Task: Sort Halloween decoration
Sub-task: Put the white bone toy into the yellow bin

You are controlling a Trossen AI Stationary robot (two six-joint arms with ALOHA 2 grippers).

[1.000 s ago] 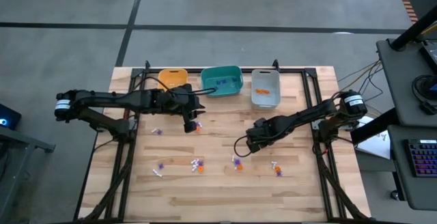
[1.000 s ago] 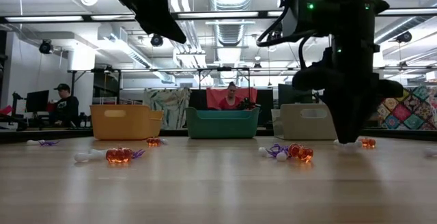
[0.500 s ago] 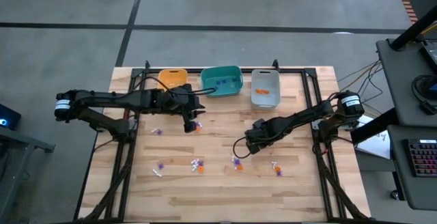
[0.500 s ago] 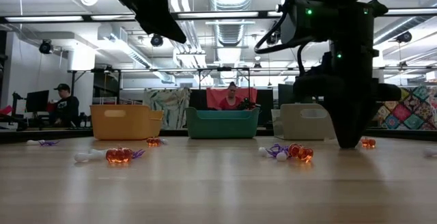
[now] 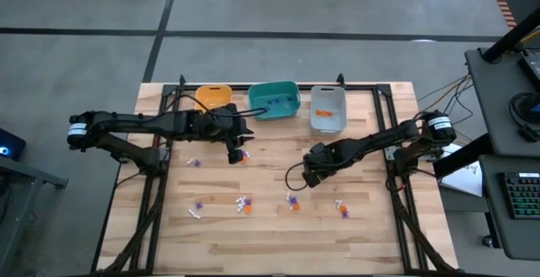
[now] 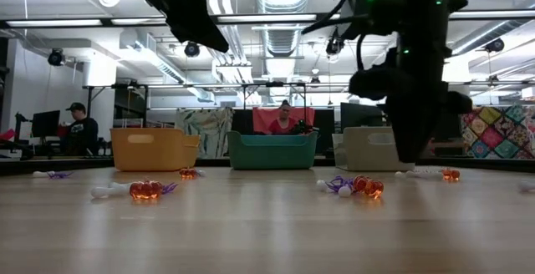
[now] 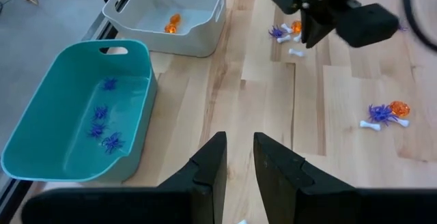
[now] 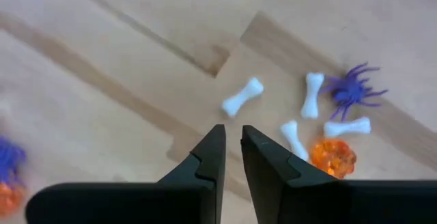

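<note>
From the high view there are three bins lined up along the far edge of the wooden table [image 5: 278, 235]: one yellow bin [image 5: 213, 97], one teal bin [image 5: 275, 100] with a couple of purple bits in it, one grey bin [image 5: 328, 109] with a couple of orange bits. The loose Halloween decoration [image 5: 243, 204] is scattered on the planks in about six little clumps, orange, purple and white. The left gripper [image 5: 235, 152] hangs near the yellow bin, the right gripper [image 5: 301, 181] is mid-table just above one clump. Grey concrete floor all round, a desk with a keyboard off to the right.

Low view: same three bins in a row, roughly four orange trinkets visible on the tabletop plus some white and purple ones. Behind it's an open workshop with ceiling lights and ducts, two people sitting at desks.

Left wrist view: four purple spiders [image 7: 102, 121] in the teal bin, two orange pieces [image 7: 173, 23] in the grey bin. Left fingers [image 7: 208, 166] sit a narrow gap apart with nothing between them.

Right wrist view: four white bones [image 8: 242, 96], two purple spiders [image 8: 352, 86], two orange pumpkins [image 8: 332, 156], all lying on light wood. Right fingers [image 8: 210, 154] are nearly together, only a slit between them, gripping nothing
</note>
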